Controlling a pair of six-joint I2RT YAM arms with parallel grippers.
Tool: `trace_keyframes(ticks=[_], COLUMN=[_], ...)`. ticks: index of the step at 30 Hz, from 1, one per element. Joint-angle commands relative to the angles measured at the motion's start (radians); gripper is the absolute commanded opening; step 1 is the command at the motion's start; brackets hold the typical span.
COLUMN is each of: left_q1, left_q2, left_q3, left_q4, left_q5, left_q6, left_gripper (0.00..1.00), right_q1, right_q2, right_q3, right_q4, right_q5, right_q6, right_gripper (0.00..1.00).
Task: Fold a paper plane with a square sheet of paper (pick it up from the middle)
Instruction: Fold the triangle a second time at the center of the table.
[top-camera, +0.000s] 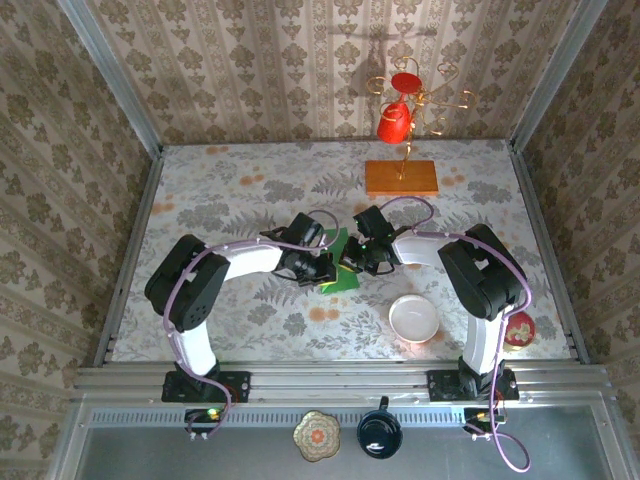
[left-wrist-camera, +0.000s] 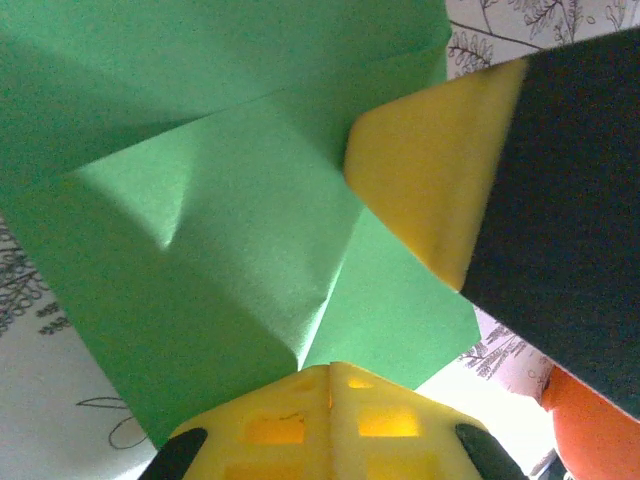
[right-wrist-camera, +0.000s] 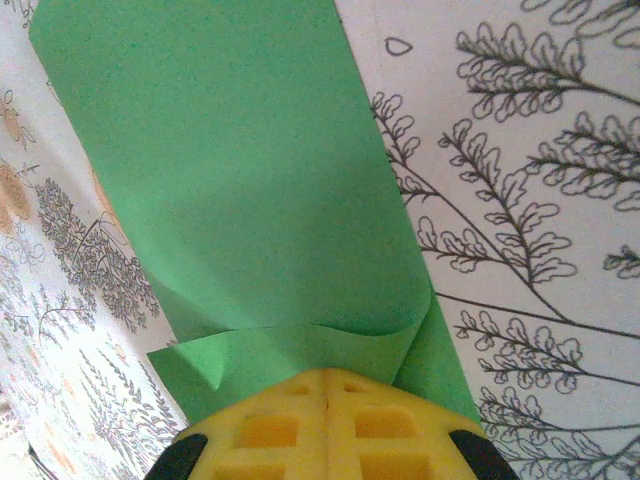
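The flowered tabletop (top-camera: 220, 190) spreads out on every side of the two claws, which meet nose to nose near its middle. The left arm (top-camera: 190, 285) and the right arm (top-camera: 480, 270) bend inward from the near edge towards that meeting place.

Beyond the claws, towards the back wall and a little to the right, lies an orange wooden slab (top-camera: 400, 178) carrying a thin wire stand, and a red mug (top-camera: 394, 122) hangs on that stand. A white bowl (top-camera: 414, 301) sits to the right of the right claw and nearer the arm bases, well apart from both claws.

The green sheet of paper (top-camera: 345, 281) is between and under the two claws, partly folded. In the left wrist view its creases run together towards the fingertips. In the right wrist view it stretches away from the fingertips as a long strip, with a curled edge just in front of them.

The left claw (top-camera: 322, 266) is clenched, its yellow fingers pressed together on the sheet. The right claw (top-camera: 356, 262) is clenched too, pinching the sheet at the curled end. The two stand just beside one another, and one yellow fingertip of the right claw shows close by in the left wrist view, resting against the paper.
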Motion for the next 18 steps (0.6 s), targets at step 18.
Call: trace_keyframes(ticks=[18], left_q1=[0.014], left_q2=[0.057], left_q3=[0.054], left_q4=[-0.184], left_q5=[-0.035], left_q6=[0.102], left_gripper=[0.05], right_q1=[-0.012], right_q2=[0.079], right_q3=[-0.009], right_q4=[-0.134], right_q5=[0.085], right_q6=[0.019], right_gripper=[0.04])
